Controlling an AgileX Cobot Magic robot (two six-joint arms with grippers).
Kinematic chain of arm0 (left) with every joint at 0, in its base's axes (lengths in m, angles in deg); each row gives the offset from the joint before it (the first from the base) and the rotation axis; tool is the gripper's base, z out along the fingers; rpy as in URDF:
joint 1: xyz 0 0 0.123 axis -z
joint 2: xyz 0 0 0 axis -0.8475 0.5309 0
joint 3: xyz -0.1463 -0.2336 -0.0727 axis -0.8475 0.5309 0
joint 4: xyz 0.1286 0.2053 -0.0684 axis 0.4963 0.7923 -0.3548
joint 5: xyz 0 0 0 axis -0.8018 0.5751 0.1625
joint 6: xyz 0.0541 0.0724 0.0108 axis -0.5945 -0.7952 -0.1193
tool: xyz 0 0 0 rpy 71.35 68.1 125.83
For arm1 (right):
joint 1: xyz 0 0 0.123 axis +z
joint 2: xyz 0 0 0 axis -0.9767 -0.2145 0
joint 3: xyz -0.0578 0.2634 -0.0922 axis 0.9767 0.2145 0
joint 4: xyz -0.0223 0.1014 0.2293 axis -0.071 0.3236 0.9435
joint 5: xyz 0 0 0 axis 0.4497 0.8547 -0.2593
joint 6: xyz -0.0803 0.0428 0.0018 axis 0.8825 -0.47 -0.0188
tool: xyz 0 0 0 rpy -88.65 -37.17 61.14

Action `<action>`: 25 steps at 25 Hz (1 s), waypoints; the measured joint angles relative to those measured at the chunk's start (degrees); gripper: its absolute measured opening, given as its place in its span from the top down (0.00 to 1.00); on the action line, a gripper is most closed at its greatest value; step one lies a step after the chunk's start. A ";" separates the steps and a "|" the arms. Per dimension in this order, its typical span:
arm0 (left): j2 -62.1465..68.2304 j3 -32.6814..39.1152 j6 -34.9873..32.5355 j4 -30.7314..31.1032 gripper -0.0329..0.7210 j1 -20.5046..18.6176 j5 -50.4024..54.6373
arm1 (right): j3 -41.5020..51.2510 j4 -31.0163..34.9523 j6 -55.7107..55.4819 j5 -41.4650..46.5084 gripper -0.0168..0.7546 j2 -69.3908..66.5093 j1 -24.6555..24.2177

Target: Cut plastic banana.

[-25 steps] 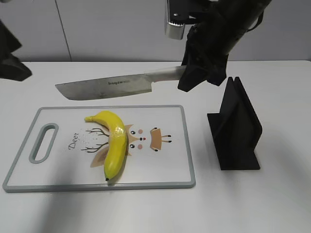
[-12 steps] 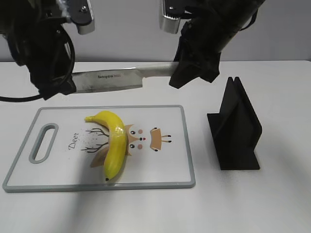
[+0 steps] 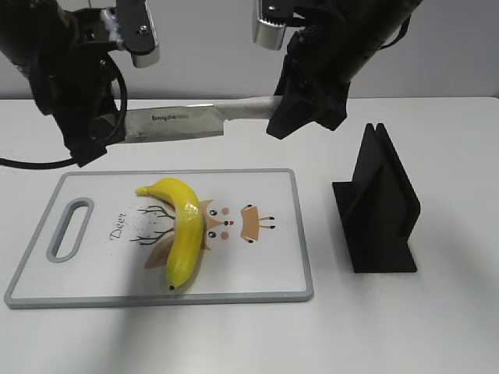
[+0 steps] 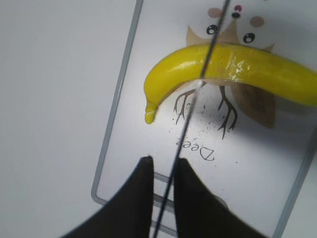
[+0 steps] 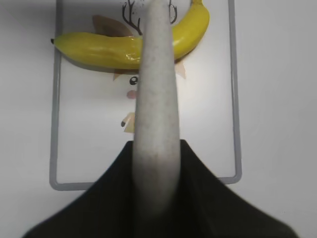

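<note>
The plastic banana lies on the white cutting board, stem at the back, dark tip at the front edge. My right gripper is shut on the pale handle of a knife and holds it level above the board's back edge. The knife blade points left. My left gripper is at the blade's tip. In the left wrist view its fingers straddle the thin blade edge with a small gap, above the banana. The right wrist view shows the banana beyond the handle.
A black knife stand stands on the white table right of the board. The board has a grey rim and a handle slot at its left end. A black cable trails off the left edge.
The left arm came into view from the left and its fingers moved around the blade tip. The right gripper shifted the knife a little to the left.
</note>
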 joint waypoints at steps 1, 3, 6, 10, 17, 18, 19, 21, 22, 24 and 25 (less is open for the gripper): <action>0.00 0.00 -0.25 0.21 0.86 0.00 0.15 | -0.06 -0.20 0.45 -0.33 0.77 -0.08 0.00; 0.39 0.00 -0.78 0.26 0.91 0.00 0.20 | -0.12 -0.43 0.78 -0.39 0.77 -0.71 0.00; 2.63 0.00 -1.08 0.26 0.93 0.00 0.46 | -0.18 -0.61 0.72 -0.34 0.76 -3.00 0.00; 9.11 0.00 -1.07 -0.79 0.94 -0.10 -0.03 | -0.22 -1.32 0.51 -0.34 0.76 -7.90 0.00; 22.43 -1.47 -1.47 -4.75 0.94 -0.17 -0.05 | -0.74 -2.88 -1.07 1.24 0.76 -17.73 -0.28; 22.84 -1.80 -1.47 -4.67 0.94 -0.17 0.35 | -0.96 -3.04 -1.38 1.62 0.76 -17.99 -0.28; 23.15 -2.04 -1.49 -4.67 0.94 -0.17 0.54 | -1.08 -3.23 -1.60 1.76 0.76 -18.05 -0.28; 23.44 -2.17 -1.54 -4.67 0.94 -0.17 0.56 | -1.29 -3.75 -1.91 1.89 0.76 -17.99 -0.22; 23.38 -2.16 -1.56 -4.67 0.94 -0.17 0.56 | -1.34 -3.75 -1.95 1.94 0.76 -17.83 -0.17; 22.79 -2.16 -1.61 -4.73 0.94 -0.17 0.56 | -1.34 -3.99 -2.07 1.93 0.76 -17.42 -0.17; 22.46 -2.16 -1.61 -4.78 0.94 -0.17 0.30 | -1.35 -4.13 -2.12 1.88 0.76 -17.19 -0.06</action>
